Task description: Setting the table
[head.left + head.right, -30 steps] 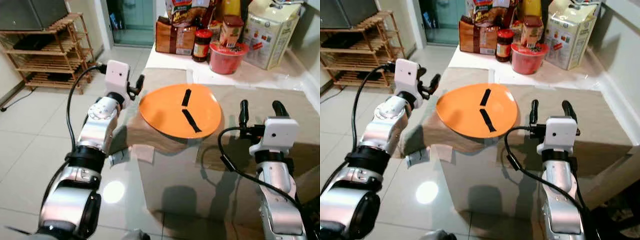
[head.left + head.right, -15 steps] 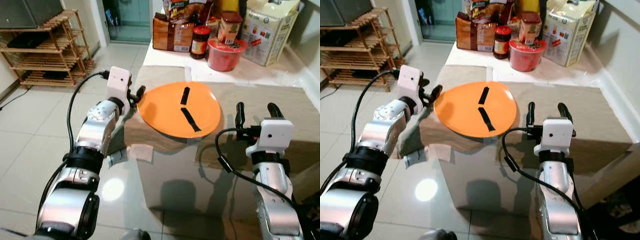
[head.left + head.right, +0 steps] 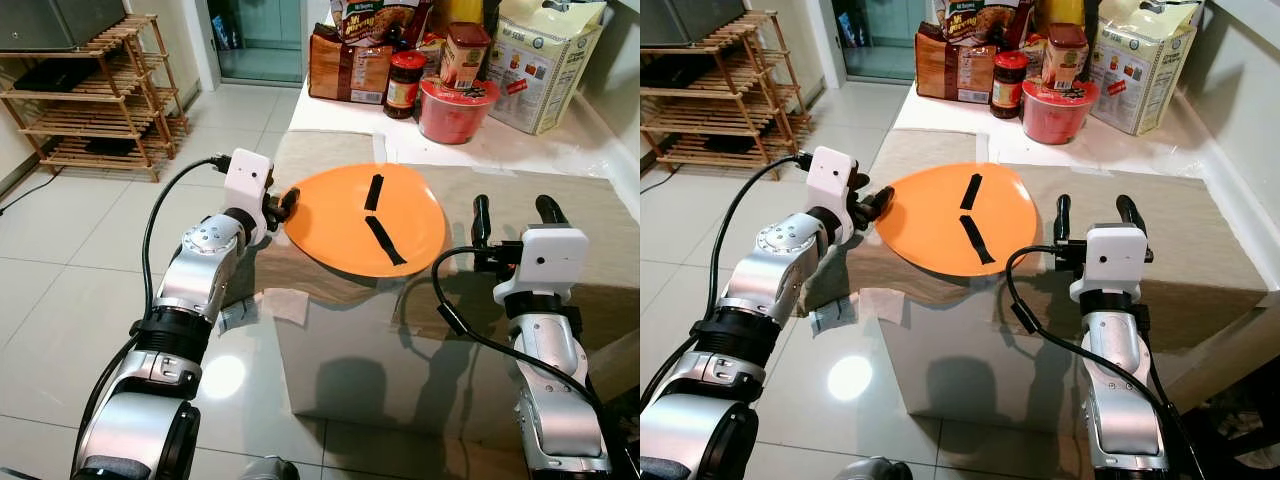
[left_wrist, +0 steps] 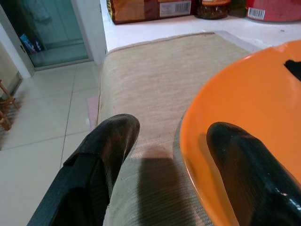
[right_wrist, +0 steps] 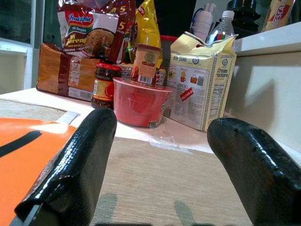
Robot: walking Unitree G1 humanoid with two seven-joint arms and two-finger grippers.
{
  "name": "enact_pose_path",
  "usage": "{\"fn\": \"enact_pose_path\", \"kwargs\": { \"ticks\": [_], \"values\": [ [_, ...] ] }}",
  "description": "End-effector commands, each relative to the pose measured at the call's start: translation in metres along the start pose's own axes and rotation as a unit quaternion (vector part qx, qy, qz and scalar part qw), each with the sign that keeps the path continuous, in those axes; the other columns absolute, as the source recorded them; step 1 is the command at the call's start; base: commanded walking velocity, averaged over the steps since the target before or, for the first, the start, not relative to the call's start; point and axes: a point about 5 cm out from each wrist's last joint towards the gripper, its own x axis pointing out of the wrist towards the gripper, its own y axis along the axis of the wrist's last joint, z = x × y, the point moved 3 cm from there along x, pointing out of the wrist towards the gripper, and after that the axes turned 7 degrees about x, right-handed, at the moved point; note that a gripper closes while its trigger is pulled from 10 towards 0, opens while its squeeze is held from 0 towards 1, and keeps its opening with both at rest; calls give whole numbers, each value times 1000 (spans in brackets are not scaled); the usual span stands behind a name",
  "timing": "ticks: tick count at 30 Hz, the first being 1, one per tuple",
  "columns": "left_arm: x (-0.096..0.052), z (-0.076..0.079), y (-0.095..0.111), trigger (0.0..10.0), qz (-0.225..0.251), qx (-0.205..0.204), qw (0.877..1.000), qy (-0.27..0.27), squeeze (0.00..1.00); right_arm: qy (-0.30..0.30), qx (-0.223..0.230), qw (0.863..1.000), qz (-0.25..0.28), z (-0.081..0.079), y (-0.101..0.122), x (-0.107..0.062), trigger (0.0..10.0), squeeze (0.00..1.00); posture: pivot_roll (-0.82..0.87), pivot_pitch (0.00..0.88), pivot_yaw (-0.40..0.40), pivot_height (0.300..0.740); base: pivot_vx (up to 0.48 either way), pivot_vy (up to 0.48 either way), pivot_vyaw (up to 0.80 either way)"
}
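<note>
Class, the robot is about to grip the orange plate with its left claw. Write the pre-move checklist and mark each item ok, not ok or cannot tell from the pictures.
1. Left claw open: ok, its fingers are spread.
2. Rim of the orange plate between those fingers: ok, one finger lies over the plate, the other over the beige cloth beside it.
3. Fingers touching the plate: cannot tell.
4. Plate surface free of food: ok, it carries two black strips.
5. Right claw clear of the plate: ok, open and hovering over the cloth to the plate's right.
6. Red bowl and jars away from the plate: ok, they stand at the far end.
</note>
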Motion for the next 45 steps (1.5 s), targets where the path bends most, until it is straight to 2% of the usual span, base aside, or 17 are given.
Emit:
{"fn": "enact_pose_path", "kwargs": {
  "ticks": [1,8,9,15,17,19,22,29,34,38,42,45],
  "values": [
    [0,3,0,10000,-3,8,1000,-7,0,-4,2,1000,-11,4,-4,1,10000,0,50,0,19,740,0,0,0],
    [1,9,-11,10000,-25,19,999,-13,0,-4,3,1000,-11,4,-4,2,10000,0,50,0,22,740,0,0,0],
    [2,12,-19,10000,-42,22,999,-19,0,-3,6,1000,-11,3,-3,2,10000,0,49,0,21,740,0,0,0],
    [2,15,-29,10000,-62,16,998,-23,0,-3,17,1000,-15,3,-5,2,10000,0,49,0,21,740,0,0,0],
    [2,15,-32,10000,-68,12,997,-23,0,-4,24,1000,-18,3,-5,3,10000,0,51,0,21,740,0,0,0],
    [1,17,-43,10000,-78,-2,996,-31,0,-10,51,998,-28,4,-7,4,10000,0,51,0,21,740,0,0,0],
    [-1,20,-49,10000,-81,-5,996,-38,0,-8,59,998,-31,4,-8,5,10000,0,52,0,21,740,0,0,0],
    [-5,42,-51,10000,-50,-6,994,-92,0,-7,71,997,-39,2,-10,6,10000,0,59,0,18,740,0,0,0],
    [-9,61,-49,10000,-15,21,991,-133,0,14,135,989,-63,-10,-16,8,10000,0,61,0,20,740,0,0,0],
    [-12,70,-48,10000,2,16,988,-152,0,28,185,977,-104,-22,-33,9,10000,0,63,0,20,740,0,0,0],
    [-13,74,-43,10000,22,20,986,-162,0,33,182,977,-111,-24,-37,10,10000,0,73,0,14,740,0,0,0],
    [-17,82,-28,10000,66,24,981,-183,0,35,184,976,-109,-24,-36,12,10000,0,77,0,11,740,0,0,0]
  ]
}}
